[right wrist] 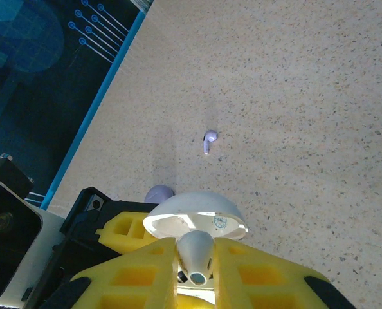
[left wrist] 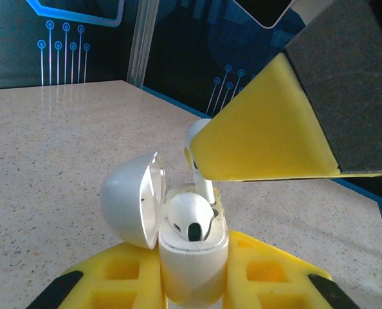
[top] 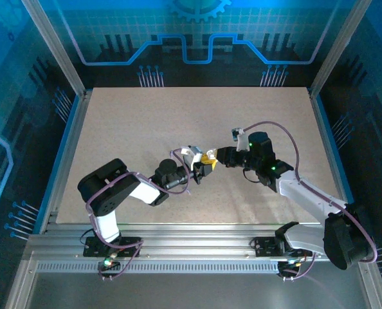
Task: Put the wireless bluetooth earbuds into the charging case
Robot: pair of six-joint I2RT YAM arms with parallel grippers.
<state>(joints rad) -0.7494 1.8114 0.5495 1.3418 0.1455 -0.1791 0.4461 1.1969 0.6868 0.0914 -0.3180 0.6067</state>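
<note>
Pincers are both gripping. The left pincer (left wrist: pixel 194 283) is clamped on the white charging case (left wrist: pixel 130 199), whose lid is open with one white earbud (left wrist: pixel 191 215) seated inside. My right pincer (right wrist: pixel 195 267) is closed on a second white earbud (right wrist: pixel 196 248), stem down at the case's rim beside the first. A lavender earbud (right wrist: pixel 209 140) lies apart on the tabletop (right wrist: pixel 307 96).

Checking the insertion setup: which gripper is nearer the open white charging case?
Left. The left gripper clamps the charging case itself; the right gripper hovers just above it, gripping a white earbud.
</note>
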